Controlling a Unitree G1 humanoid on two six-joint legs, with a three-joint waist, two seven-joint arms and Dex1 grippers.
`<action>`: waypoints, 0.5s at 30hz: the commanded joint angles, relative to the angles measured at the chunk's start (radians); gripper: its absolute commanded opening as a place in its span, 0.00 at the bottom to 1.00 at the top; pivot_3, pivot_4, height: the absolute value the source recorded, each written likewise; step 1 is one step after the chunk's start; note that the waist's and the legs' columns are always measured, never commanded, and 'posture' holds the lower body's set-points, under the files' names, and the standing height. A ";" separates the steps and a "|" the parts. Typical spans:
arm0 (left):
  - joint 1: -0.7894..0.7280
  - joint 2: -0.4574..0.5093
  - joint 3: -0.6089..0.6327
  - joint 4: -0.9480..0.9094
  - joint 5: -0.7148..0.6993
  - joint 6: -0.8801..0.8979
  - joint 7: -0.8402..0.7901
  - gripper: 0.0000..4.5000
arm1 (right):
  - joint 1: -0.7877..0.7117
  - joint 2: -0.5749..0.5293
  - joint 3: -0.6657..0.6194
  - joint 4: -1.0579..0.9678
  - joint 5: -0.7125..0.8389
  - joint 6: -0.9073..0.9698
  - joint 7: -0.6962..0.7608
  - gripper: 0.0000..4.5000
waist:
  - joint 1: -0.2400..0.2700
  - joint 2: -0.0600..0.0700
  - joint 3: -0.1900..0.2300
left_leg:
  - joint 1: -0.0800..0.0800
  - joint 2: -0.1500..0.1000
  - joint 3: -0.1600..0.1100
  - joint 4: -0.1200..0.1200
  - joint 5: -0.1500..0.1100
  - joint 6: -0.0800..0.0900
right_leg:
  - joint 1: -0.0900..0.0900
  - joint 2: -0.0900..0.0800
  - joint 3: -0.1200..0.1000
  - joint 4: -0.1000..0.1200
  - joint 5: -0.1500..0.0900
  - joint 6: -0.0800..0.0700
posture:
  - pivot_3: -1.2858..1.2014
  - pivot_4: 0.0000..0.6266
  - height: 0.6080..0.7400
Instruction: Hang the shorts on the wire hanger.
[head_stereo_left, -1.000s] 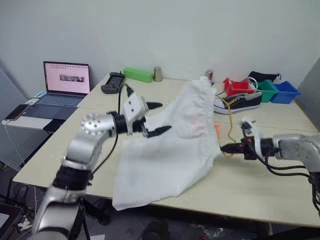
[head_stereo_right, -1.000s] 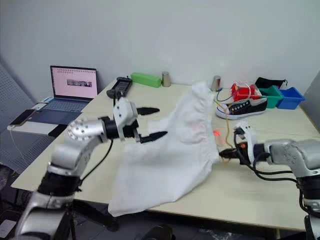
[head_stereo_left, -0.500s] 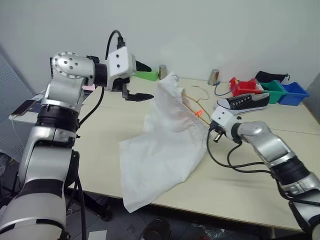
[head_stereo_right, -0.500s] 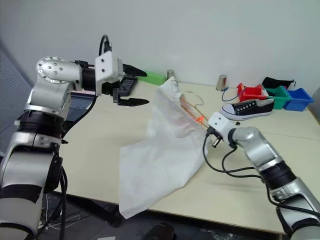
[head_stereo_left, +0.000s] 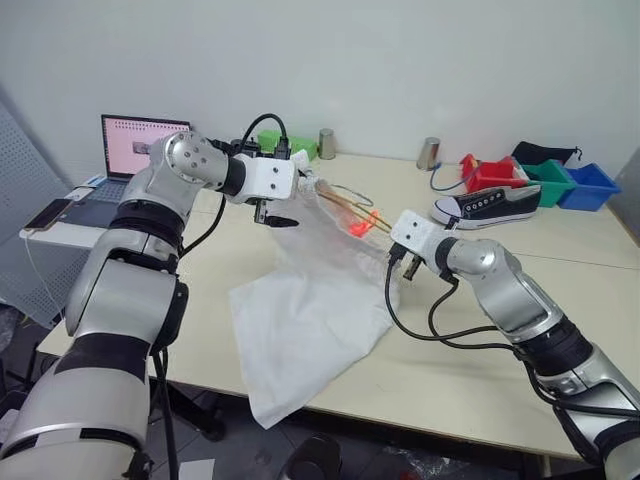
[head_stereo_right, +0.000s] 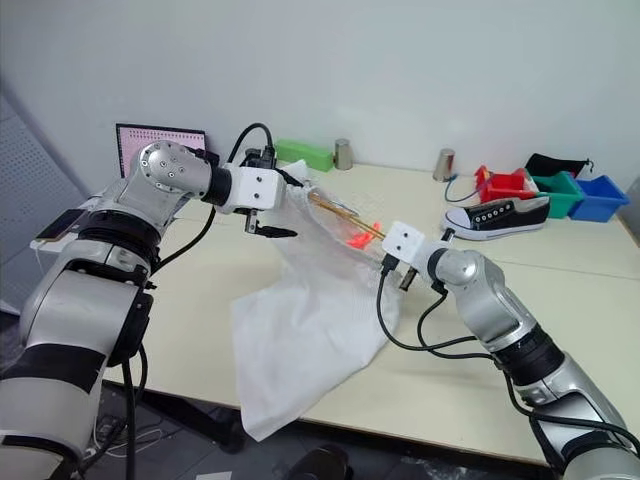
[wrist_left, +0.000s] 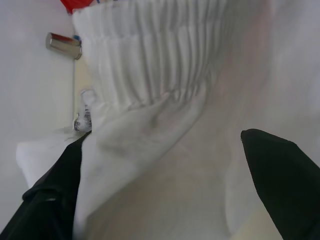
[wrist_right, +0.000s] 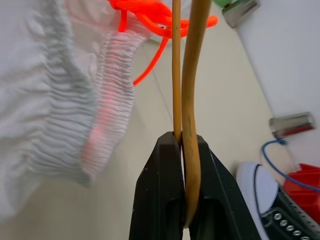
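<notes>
While right gripper (wrist_right: 182, 142) clamps wire hanger (wrist_right: 192, 75), left gripper (wrist_left: 165, 165) jaws apart at shorts (head_stereo_left: 310, 310); no legible writing.

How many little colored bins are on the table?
3, in a row at the table's far right end: a red bin, a green bin and a blue bin. More might hide behind them.

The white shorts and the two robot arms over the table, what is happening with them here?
A two-armed robot is working to hang the shorts on the wire hanger. The right gripper has its jaws shut on the wire hanger, which reaches up into the waistband beside the orange drawstring. The left gripper is at the other end of the raised waistband, jaws open, with a fold of gathered fabric between them. The rest of the shorts trails down over the table and past its front edge.
</notes>
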 joint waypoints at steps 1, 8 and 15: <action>-0.039 -0.007 0.005 0.009 0.027 -0.017 0.050 0.99 | -0.043 0.000 0.000 -0.064 -0.077 -0.042 -0.006 0.00 | -0.004 0.000 0.000 | 0.000 0.000 0.000 0.000 0.000 0.000 | 0.000 0.000 0.000 0.000 0.000 0.000 | 0.67 0.00 1.00; -0.030 -0.013 -0.003 0.017 0.068 -0.018 0.089 0.69 | -0.051 0.026 0.027 -0.086 -0.182 -0.084 0.003 0.00 | -0.024 0.000 0.000 | 0.000 0.000 0.000 0.000 0.000 0.000 | 0.000 0.000 0.000 0.000 0.000 0.000 | 0.67 0.00 1.00; -0.030 -0.016 0.005 0.015 0.078 -0.019 0.097 0.32 | -0.056 0.067 0.005 -0.087 -0.217 -0.093 0.009 0.00 | -0.045 0.000 0.000 | 0.001 0.000 0.000 0.000 0.000 0.000 | 0.000 0.000 0.000 0.002 0.000 -0.001 | 0.67 0.00 1.00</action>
